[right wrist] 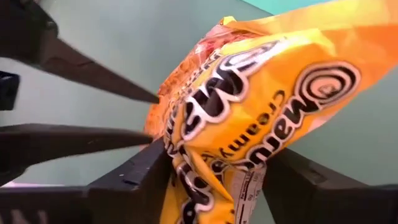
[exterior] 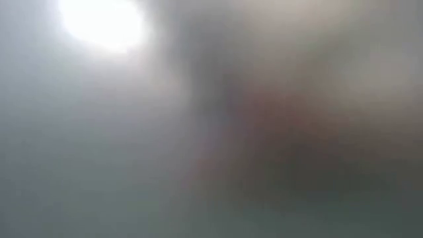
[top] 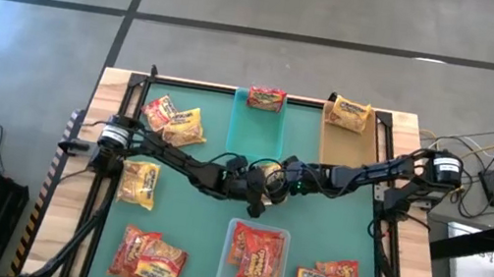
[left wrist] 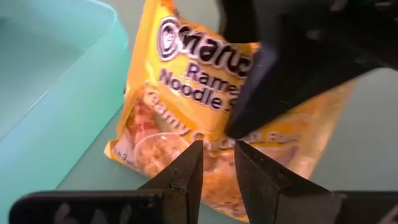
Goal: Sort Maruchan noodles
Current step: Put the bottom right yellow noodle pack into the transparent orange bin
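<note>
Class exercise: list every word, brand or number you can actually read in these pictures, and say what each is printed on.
"Ramen Noodle S...", partly covered: yellow crinkly plastic noodle packet, left wrist view.
"...reamy C...", partly covered: same packet.
"Creamy": same packet, right wrist view.
Brand name: cut off in both wrist views, not fully readable.
Fine print panel: too small.
Other packets from above: too small.
Low view: blurred, nothing legible.

From table height I get only a grey blur with one bright glare, nothing nameable. My arms, crossed at mid-table, cover the yellow packet [right wrist: 261, 106] from above. In both wrist views its edges run out of frame, and my right gripper [left wrist: 298, 68] hides part of its label.
</note>
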Tool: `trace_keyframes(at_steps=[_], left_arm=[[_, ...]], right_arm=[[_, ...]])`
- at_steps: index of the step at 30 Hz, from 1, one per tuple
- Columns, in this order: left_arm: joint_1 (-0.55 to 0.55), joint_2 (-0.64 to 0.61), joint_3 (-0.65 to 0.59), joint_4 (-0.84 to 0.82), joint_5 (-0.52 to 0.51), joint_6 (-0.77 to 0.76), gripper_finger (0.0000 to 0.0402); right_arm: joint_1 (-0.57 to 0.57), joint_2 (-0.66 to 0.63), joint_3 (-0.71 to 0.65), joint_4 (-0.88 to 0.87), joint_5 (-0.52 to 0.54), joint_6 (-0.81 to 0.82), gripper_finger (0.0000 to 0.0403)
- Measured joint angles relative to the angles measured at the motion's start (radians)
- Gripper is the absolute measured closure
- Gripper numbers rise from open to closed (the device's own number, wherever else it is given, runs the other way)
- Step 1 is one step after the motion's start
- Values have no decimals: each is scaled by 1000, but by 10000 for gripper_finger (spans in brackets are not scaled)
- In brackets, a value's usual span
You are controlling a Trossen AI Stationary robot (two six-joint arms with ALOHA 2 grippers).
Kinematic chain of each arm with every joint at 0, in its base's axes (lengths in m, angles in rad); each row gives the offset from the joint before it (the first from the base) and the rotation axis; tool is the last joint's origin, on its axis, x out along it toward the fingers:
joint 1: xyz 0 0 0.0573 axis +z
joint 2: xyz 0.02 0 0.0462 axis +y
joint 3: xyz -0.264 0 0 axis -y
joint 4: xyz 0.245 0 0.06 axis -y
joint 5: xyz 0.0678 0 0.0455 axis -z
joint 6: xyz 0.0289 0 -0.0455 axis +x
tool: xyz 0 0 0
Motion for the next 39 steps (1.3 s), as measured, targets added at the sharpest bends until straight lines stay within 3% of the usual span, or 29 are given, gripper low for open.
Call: trace_keyframes(at_steps=[8, 14, 19, 27, 35, 39], left_arm=[[-29, -40, 8, -78, -34, 27, 326], [-50, -62, 9, -256, -177, -70, 326], [-51, -66, 10, -311, -211, -121, 326], [-51, -66, 10, -312, -211, -125, 326], [-51, -67, 10, -304, -211, -125, 326], [-42, -49, 8, -162, -210, -49, 326]], right_arm=[[-2, -21, 0, -27, -15, -51, 265], [-2, -88, 1, -147, -20, -75, 273], [-2, -163, 43, -321, -20, -125, 274], [-2, -270, 126, -578, -11, -197, 274], [1, -257, 126, -597, -6, -172, 290], [-6, -220, 124, -597, 1, -191, 284]])
